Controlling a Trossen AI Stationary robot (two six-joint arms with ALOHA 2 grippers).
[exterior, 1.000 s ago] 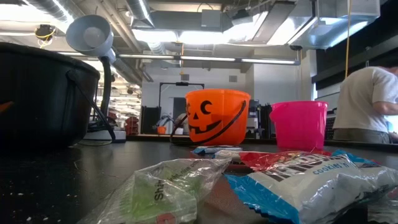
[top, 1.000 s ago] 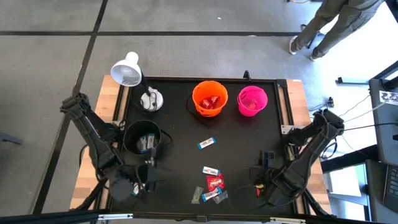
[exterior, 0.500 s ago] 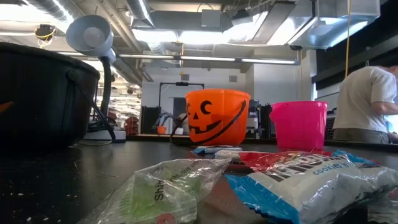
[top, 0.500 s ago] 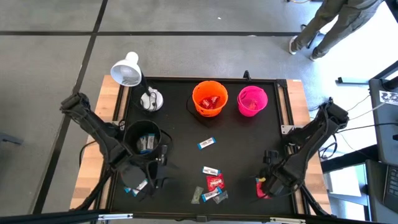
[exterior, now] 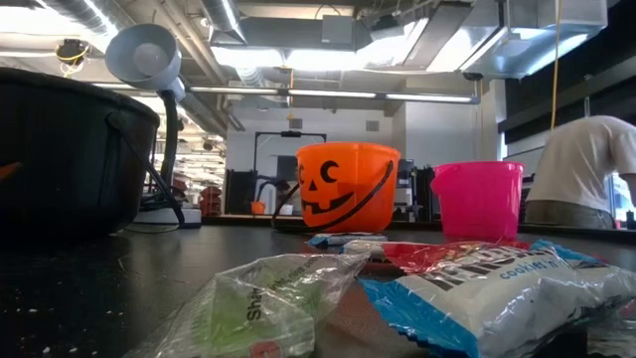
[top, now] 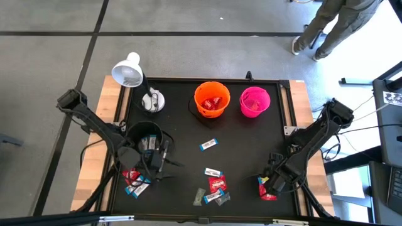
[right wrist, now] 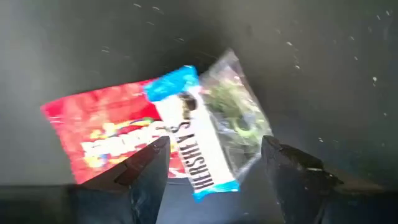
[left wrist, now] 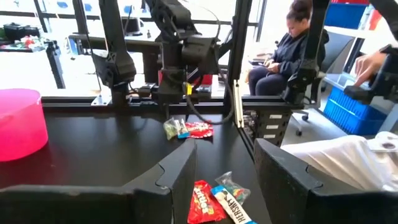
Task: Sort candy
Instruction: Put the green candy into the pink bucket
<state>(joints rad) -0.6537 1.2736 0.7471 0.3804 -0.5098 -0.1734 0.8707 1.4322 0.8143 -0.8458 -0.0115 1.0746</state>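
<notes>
Three buckets stand on the black table (top: 182,125): an orange jack-o'-lantern bucket (top: 211,99) holding red candy, a pink bucket (top: 254,102) just beside it at the far edge, and a black bucket (top: 144,137) on the left side. One white desk lamp (top: 129,70) stands at the far left corner.

Loose candy lies in four places:
- one blue-and-white bar (top: 208,145) alone at mid-table;
- a near-centre cluster (top: 213,186) of about five pieces, though the count is uncertain from above;
- a left pile (top: 134,182) at the near left;
- three pieces (right wrist: 168,140) under the right gripper: one red wrapper, one blue-and-white bar marked "HERSHEY", one clear-green wrapper.

The left gripper (top: 164,160) hovers beside the black bucket, fingers (left wrist: 174,174) parted, holding nothing. The right gripper (top: 269,182) hangs over its pile near the table's right near corner, fingers (right wrist: 146,168) spread wide and empty. The middle of the table is open.
</notes>
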